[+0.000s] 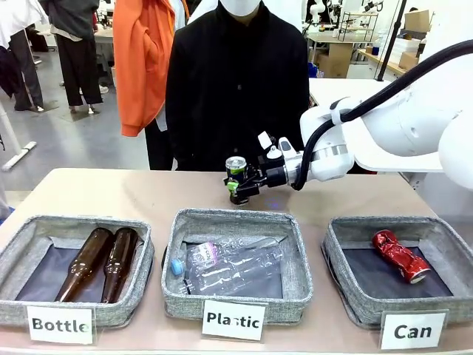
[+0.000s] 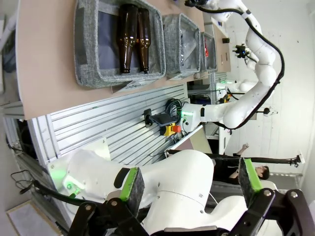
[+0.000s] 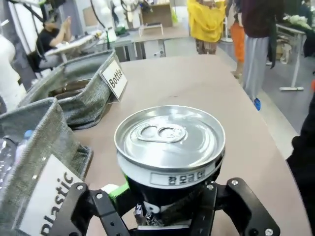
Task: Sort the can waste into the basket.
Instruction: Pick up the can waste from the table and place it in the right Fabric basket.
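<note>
- Behind the Plastic basket (image 1: 235,296), over the bench (image 1: 111,192), I see my right tool (image 1: 240,185) clamped on the dark can (image 1: 236,168), upright, silver top up.
- Red can (image 1: 400,256) lies on its side inside the Can basket (image 1: 347,296), to the right of the Plastic basket.
- Left tool (image 2: 189,184) sits off the bench, fingers (image 2: 132,183) apart, holding nothing.

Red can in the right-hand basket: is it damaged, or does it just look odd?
The red can lying in the Can basket looks dented and crumpled. The dark can in the right tool looks squeezed in but upright.
</note>
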### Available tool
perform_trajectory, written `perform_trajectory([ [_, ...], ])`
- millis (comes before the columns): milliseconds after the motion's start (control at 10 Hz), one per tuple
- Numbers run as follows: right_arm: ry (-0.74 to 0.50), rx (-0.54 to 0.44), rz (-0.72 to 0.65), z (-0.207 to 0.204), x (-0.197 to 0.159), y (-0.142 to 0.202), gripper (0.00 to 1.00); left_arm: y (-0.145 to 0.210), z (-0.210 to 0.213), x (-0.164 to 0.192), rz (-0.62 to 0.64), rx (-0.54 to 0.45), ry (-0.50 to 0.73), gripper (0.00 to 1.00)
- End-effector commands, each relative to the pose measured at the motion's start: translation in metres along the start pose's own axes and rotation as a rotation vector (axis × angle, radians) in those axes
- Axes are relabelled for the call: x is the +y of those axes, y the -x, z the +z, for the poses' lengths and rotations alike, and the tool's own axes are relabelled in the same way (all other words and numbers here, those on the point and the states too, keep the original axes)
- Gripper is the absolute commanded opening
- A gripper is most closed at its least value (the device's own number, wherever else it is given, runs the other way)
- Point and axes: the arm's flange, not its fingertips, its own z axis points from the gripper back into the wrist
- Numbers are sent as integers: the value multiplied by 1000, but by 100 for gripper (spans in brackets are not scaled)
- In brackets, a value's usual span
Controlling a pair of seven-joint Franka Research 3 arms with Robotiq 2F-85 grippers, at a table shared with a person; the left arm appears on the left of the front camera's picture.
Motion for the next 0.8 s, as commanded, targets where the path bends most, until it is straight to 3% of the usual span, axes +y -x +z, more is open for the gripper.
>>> perform_trajectory([
  [0,-10,99,27,53,55,-59,0,4,1,-1,-4,10,-2,100],
  [200,-43,237,-47,107,109,-114,0,4,1,-1,-4,10,-2,100],
  [400,-50,379,-157,142,158,-135,0,4,1,-1,-4,10,-2,100],
  [700,-77,784,-318,187,226,-132,0,4,1,-1,-4,10,-2,100],
])
